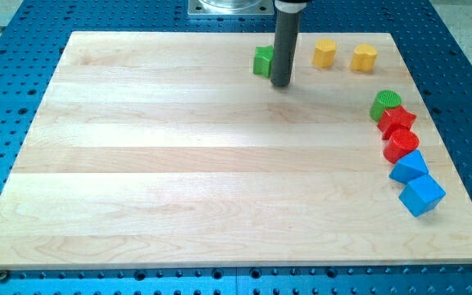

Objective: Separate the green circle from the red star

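The green circle (386, 104) sits near the board's right edge, touching the red star (397, 122) just below it. My tip (282, 83) is on the board near the view's top centre, far to the left of both. The rod partly hides a green block (262, 61) that lies right beside the tip on its left.
A red round block (401, 145), a blue triangle-like block (409, 167) and a blue cube (422, 195) continue the chain below the star. Two yellow blocks (324, 53) (364, 58) sit at the top right. The wooden board (138, 164) lies on a blue perforated table.
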